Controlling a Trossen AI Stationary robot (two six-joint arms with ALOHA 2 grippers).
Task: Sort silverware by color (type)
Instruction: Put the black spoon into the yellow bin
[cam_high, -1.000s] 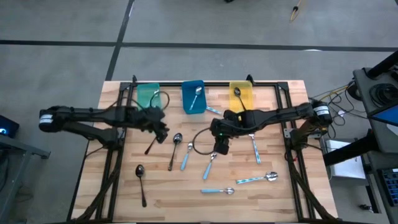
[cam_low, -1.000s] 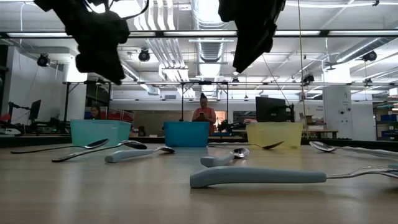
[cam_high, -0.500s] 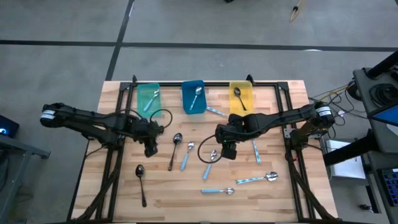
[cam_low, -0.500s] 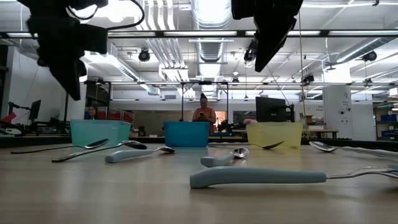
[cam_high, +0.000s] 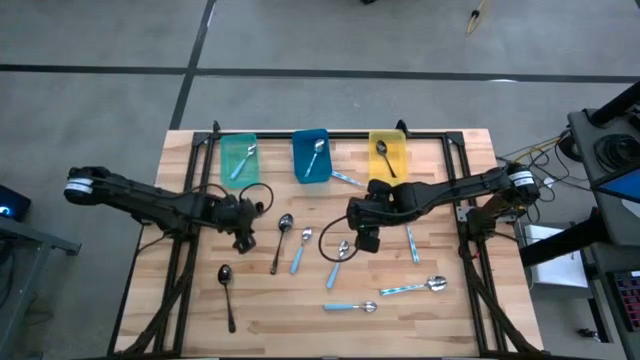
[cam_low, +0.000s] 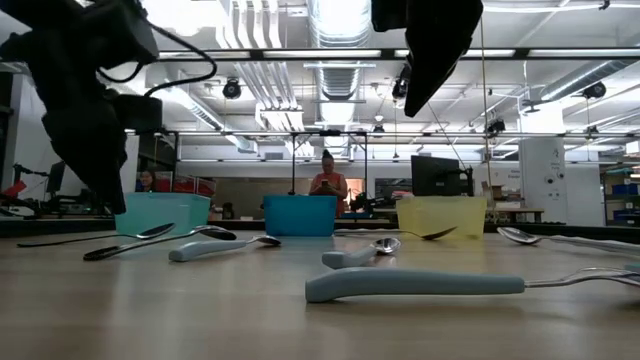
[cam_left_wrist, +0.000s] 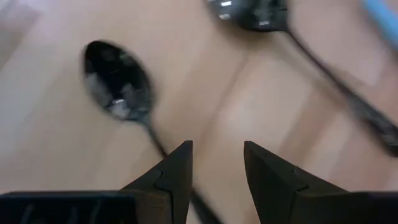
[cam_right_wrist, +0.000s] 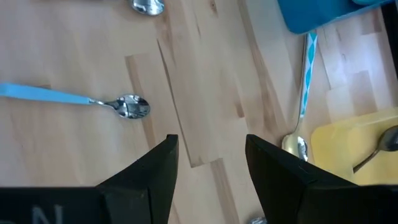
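Several spoons lie loose on the wooden table (cam_high: 450, 320). Three are dark: one at the front left (cam_high: 226, 290), one in the middle (cam_high: 280, 243) and one under my left gripper. The blue-handled ones (cam_high: 300, 252) (cam_high: 337, 265) (cam_high: 350, 306) (cam_high: 420, 287) spread across the middle and right. My left gripper (cam_high: 243, 240) hangs low and open between the other two dark spoons. In the left wrist view a dark spoon (cam_left_wrist: 118, 81) lies just ahead, its handle running toward the gap between my fingers (cam_left_wrist: 174, 174). My right gripper (cam_high: 365, 240) hovers open beside a blue-handled spoon (cam_right_wrist: 74, 98), holding nothing.
Three bins stand along the far edge: teal (cam_high: 238, 158), blue (cam_high: 311, 155) and yellow (cam_high: 387, 155), each with a spoon inside. Another blue-handled spoon (cam_high: 345, 179) lies between the blue and yellow bins. Black frame rails run down both table sides. A person stands far behind (cam_low: 327, 180).
My left gripper swung from near the teal bin toward the table's front and dropped lower. The right gripper shifted slightly rightward and stayed at the same height.
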